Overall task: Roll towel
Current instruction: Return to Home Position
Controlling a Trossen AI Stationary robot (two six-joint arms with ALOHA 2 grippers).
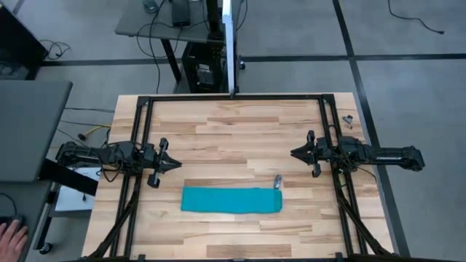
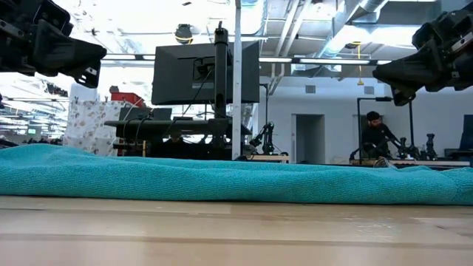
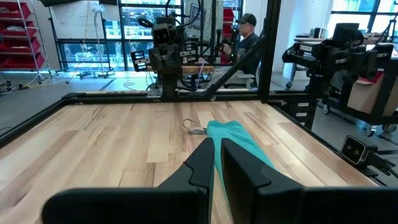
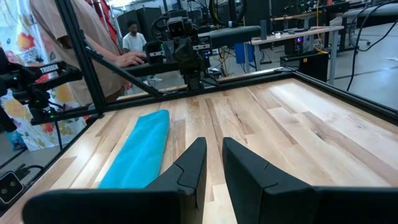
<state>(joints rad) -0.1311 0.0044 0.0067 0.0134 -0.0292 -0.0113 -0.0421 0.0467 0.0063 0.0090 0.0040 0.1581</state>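
Observation:
The teal towel (image 1: 231, 200) lies as a long narrow bundle flat on the wooden table, near its front edge and running left to right. It also shows in the low view (image 2: 222, 181) and in both wrist views (image 3: 239, 140) (image 4: 142, 152). My left gripper (image 1: 178, 166) (image 3: 217, 146) hovers at the table's left side, pointing level toward the middle, shut and holding nothing. At the right side my right gripper (image 1: 293, 153) (image 4: 213, 146) mirrors it, its fingers all but together with nothing between them. Both hang well above the towel and farther back than it.
A small grey item (image 1: 277, 180) lies at the towel's right end. A black frame (image 1: 233, 97) borders the table. A person's hand (image 1: 11, 234) shows off the table's near left corner, and people stand in the room beyond. Bare wood (image 1: 233, 131) lies between the two grippers.

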